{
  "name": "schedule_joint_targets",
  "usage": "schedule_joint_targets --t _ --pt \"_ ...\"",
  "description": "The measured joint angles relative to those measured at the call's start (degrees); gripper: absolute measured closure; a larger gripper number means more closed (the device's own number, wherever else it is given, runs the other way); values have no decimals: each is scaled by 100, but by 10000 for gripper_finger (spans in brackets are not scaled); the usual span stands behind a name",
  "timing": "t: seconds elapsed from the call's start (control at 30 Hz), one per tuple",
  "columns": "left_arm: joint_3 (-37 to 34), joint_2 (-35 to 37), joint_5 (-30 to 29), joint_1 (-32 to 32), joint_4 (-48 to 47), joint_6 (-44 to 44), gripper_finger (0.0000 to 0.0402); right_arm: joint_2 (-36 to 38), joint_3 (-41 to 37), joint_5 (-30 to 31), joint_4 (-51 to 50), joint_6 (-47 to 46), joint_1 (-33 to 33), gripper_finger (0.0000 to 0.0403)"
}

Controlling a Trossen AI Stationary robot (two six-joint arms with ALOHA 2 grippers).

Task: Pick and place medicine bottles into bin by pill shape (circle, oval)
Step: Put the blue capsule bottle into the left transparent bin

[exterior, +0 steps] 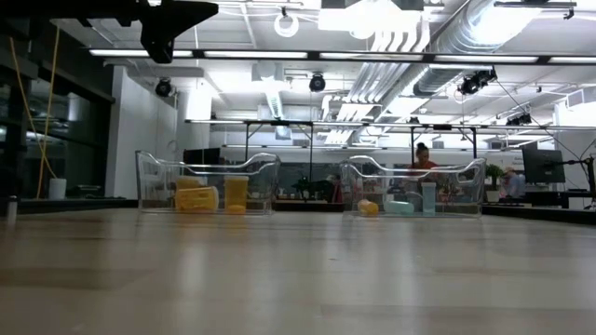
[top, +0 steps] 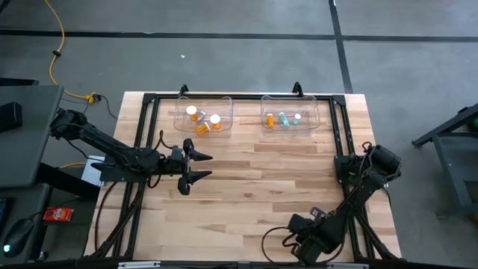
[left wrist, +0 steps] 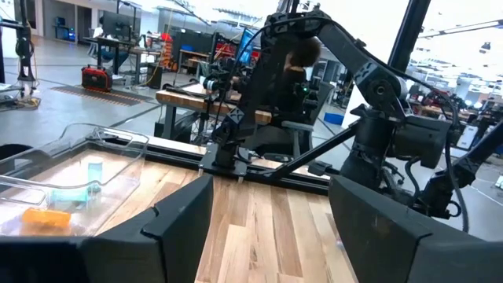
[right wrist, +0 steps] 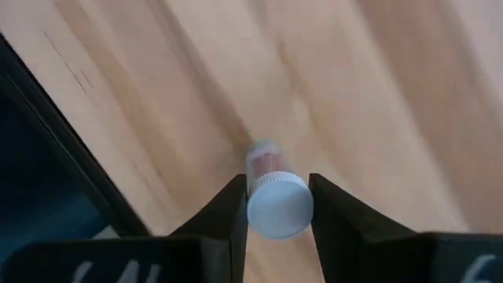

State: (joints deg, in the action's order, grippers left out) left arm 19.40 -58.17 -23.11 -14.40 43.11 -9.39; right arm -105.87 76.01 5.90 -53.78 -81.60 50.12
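medicine bottle [right wrist: 277,200] between right hand [right wrist: 277,216] fingers, body mostly hidden under cap

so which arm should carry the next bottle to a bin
Right. In its wrist view the right gripper already straddles a white-capped bottle, fingers closing on the cap. The left gripper hangs open and empty over mid-table, short of the left bin.

White cap, clear body with reddish label: bottle [right wrist: 277,200] between dark fingers [right wrist: 224,224] of right gripper [right wrist: 277,206]. Pale striped wood grain: table [top: 246,187]. Clear plastic: two bins [top: 204,114] [top: 290,113]. Orange bodies, white caps: bottles [top: 203,121] in left-hand bin. Orange and pale teal: bottles [top: 283,119] in right-hand bin.
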Motion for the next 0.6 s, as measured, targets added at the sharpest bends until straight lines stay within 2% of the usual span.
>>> schedule_joint_targets --t 0.17,0.33,0.5,0.6 --pt "0 0 0 0 2 -2 159 143 2 1164 66 1130 -382 309" --pt "0 -7 0 0 -2 2 159 102 2 2444 252 2424 -1037 308" --pt "0 -9 0 0 -44 11 159 99 2 3818 1151 4049 -1734 308" --pt "2 -83 0 0 -50 2 159 99 2 4281 1943 4981 -2100 308"
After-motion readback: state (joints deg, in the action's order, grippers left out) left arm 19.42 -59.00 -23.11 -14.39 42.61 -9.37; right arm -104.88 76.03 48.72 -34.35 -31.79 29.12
